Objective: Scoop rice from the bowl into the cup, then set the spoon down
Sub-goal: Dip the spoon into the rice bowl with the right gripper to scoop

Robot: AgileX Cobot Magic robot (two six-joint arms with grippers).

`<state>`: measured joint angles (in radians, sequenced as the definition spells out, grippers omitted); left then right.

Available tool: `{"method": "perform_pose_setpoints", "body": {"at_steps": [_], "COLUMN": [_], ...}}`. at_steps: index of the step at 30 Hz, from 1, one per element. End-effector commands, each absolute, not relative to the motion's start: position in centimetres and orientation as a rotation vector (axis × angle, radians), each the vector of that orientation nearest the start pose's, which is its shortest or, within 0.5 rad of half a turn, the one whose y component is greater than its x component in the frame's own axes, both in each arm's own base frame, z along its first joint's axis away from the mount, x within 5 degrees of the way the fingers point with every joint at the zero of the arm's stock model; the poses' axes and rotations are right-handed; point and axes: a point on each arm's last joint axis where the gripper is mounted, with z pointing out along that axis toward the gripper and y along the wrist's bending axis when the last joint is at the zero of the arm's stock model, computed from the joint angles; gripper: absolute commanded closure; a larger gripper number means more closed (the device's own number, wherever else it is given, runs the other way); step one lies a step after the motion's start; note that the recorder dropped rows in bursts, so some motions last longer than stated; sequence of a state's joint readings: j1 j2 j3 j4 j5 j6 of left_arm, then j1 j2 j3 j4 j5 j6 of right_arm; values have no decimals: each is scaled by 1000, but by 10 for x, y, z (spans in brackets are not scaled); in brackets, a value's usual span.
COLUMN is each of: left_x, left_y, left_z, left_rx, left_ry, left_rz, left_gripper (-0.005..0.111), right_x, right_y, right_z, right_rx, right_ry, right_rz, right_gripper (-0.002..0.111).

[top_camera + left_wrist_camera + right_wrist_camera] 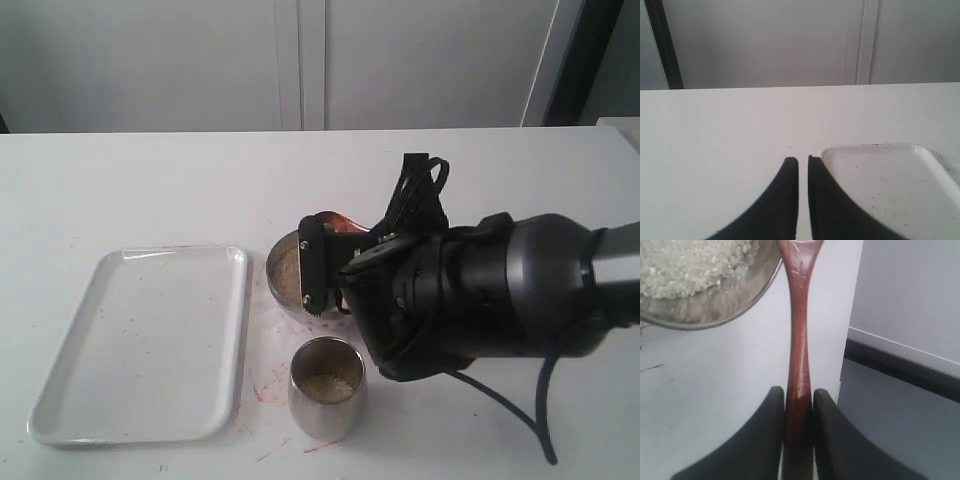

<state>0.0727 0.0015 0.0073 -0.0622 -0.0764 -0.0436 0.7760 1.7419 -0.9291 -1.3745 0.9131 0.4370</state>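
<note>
We are seeing the spoon [799, 340] with its head cut off by the right wrist view's edge, while the right arm [480, 290] is hiding much of the bowl [274, 285].

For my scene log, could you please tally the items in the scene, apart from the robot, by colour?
Shiny silver: 2, the wide shallow steel bowl and the narrower steel cup.
Reddish-brown: 1, the slim wooden spoon.
White: 1, the flat rectangular tray.
Total: 4
</note>
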Motion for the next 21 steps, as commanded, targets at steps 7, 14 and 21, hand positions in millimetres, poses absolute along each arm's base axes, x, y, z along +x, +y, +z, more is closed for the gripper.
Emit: {"method": "perform_pose_setpoints", "body": {"at_steps": [7, 14, 21], "left_x": [55, 55, 55], "left_y": [4, 4, 4], "left_z": [220, 220, 220], "left_rx": [-132, -132, -132], "left_ry": [1398, 1398, 1398], "left_rz": [-37, -37, -37], "left_gripper": [92, 92, 92], "right_x": [278, 289, 291], "right_y": [180, 166, 167], "right_z": [195, 182, 182], "right_rx": [-1478, -1438, -1433], "right_ry": [1826, 1910, 1888], "right_rz": [-1060, -1093, -1094], "right_gripper": [108, 108, 108]}}
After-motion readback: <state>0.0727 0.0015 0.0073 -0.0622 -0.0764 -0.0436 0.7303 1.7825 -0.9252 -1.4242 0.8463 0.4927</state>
